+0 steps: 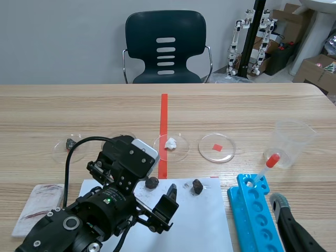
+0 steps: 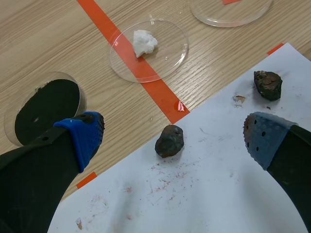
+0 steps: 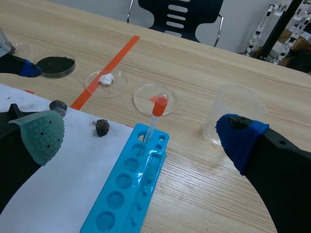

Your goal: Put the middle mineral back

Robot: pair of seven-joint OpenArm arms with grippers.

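Observation:
Two dark mineral lumps lie on the white paper (image 1: 194,220): one (image 1: 152,182) near the middle of its far edge, the other (image 1: 197,186) to its right. My left gripper (image 1: 157,202) hovers open just above the paper. In the left wrist view the left lump (image 2: 169,141) lies between and slightly ahead of the gripper's (image 2: 172,136) blue pads, untouched. The second lump (image 2: 267,84) lies ahead of one pad. A petri dish (image 2: 160,58) beyond holds a white mineral (image 2: 144,41). My right gripper (image 3: 141,138) is open over the blue tray (image 3: 129,184), holding nothing.
A dish of black powder (image 2: 46,104), a dish with a dark stone (image 1: 70,143) and a dish with a red square (image 1: 217,147) line the table. A red-bulbed pipette (image 1: 265,168) leans on the blue tray (image 1: 257,215); a plastic cup (image 1: 292,142) stands behind. A streaked white tile lies at the near left.

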